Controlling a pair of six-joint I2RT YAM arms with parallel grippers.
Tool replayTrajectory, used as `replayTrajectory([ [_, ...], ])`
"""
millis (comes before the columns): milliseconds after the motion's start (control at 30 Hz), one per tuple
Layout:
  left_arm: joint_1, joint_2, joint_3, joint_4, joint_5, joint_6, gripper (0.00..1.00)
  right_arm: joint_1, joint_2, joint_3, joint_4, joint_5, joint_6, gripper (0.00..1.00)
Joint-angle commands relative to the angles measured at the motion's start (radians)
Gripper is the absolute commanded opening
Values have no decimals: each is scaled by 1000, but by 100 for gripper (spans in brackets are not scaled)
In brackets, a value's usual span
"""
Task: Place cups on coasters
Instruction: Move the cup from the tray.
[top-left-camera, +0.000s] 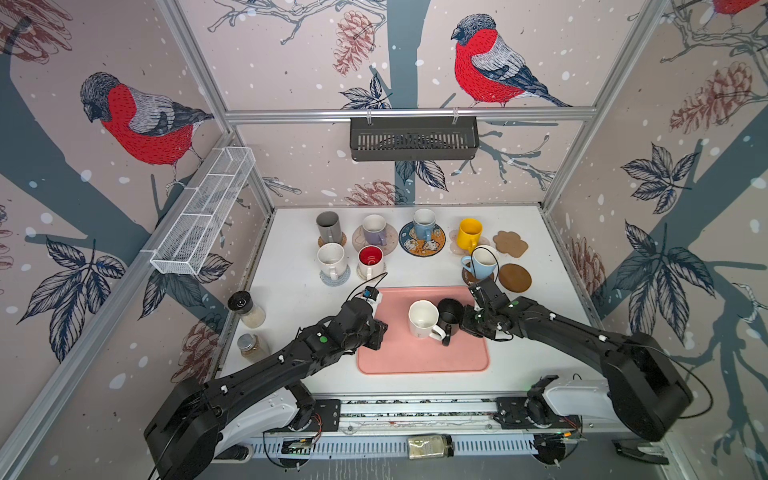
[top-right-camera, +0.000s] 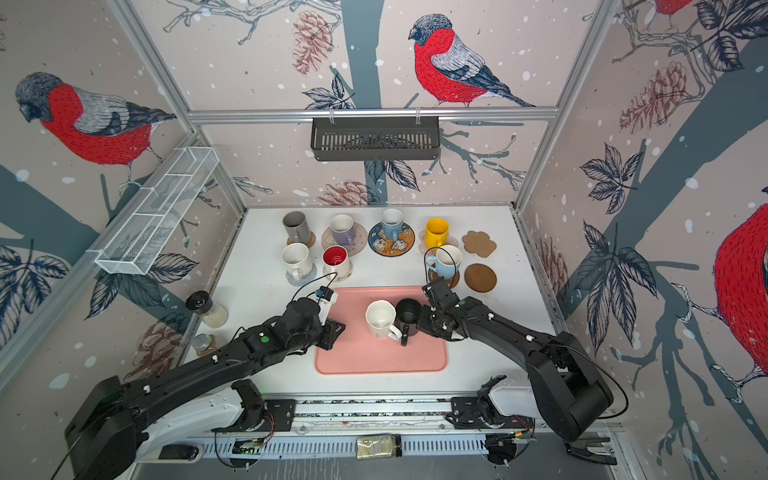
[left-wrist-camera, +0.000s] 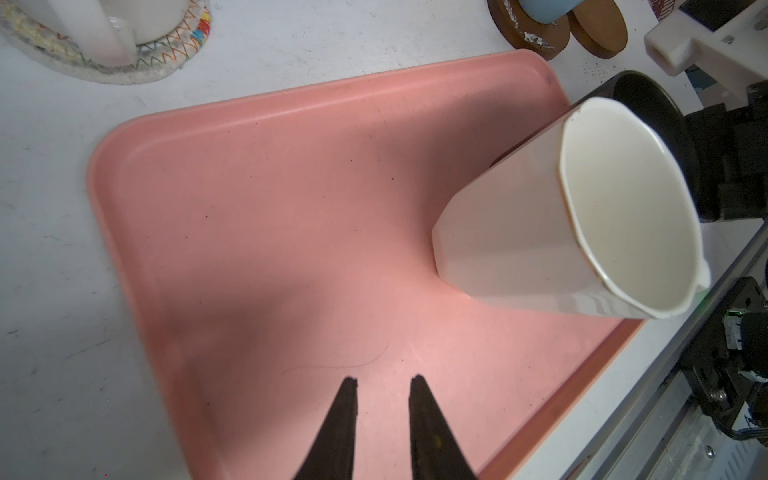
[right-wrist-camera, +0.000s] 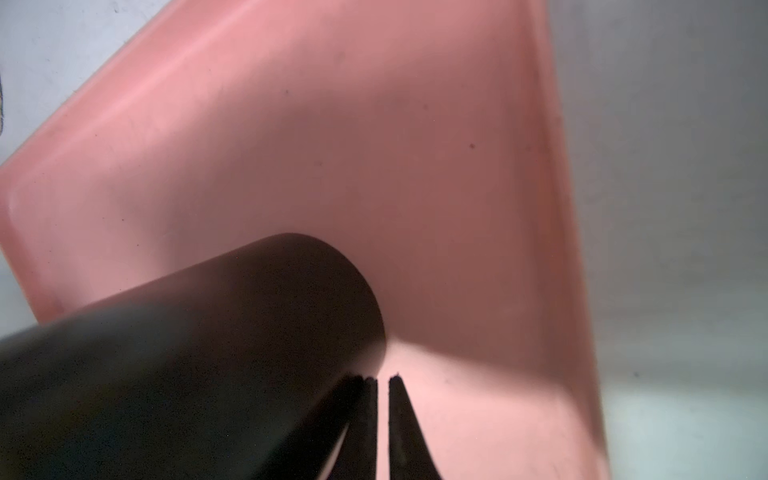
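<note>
**Black mug** (top-left-camera: 450, 316): upright on the tray (top-left-camera: 415, 359), right half, tight against the white mug (top-left-camera: 423, 319). Both handles point toward the robot and sit close together.

**Right gripper** (right-wrist-camera: 383, 379): just beside the black mug's outer wall, on the side away from the white mug. Jaws almost closed with a thin slit between them, nothing held.

**Left gripper** (left-wrist-camera: 382, 379): over the tray's left part, apart from the white mug. Jaws a little apart, empty.

**Free coasters**: cloud coaster (top-left-camera: 510, 244) and brown disc (top-left-camera: 515, 277), at the table's right beyond the tray. A blue mug (top-left-camera: 482, 262) stands just beside the disc.

**Step in hand (judged)**: right arm taking the black mug.

**Handling notes**:
- Widen the jaws to straddle the wall at the rim, one finger inside and one outside.
- Close firmly, since the glaze is likely slick.
- Lift straight up before moving sideways, so the white mug's handle is not dragged.
- Carry level to the brown disc, the nearer free seat.
- Come in from the tray side to stay clear of the blue mug.
- Set the mug down centred, then release
</note>
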Motion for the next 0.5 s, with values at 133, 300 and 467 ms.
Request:
replayTrajectory([
  [133, -2, 1, 40, 2, -13, 14, 26, -2, -152, -45, -83, 2, -25, 18],
  [300, -2, -19, 44, 62, -10, 27, 41, 8, -316, -55, -165, 25, -26, 30],
  [467, -2, -41, 68, 77, -31, 55, 66, 62, -402, -24, -207, 3, -85, 44],
])
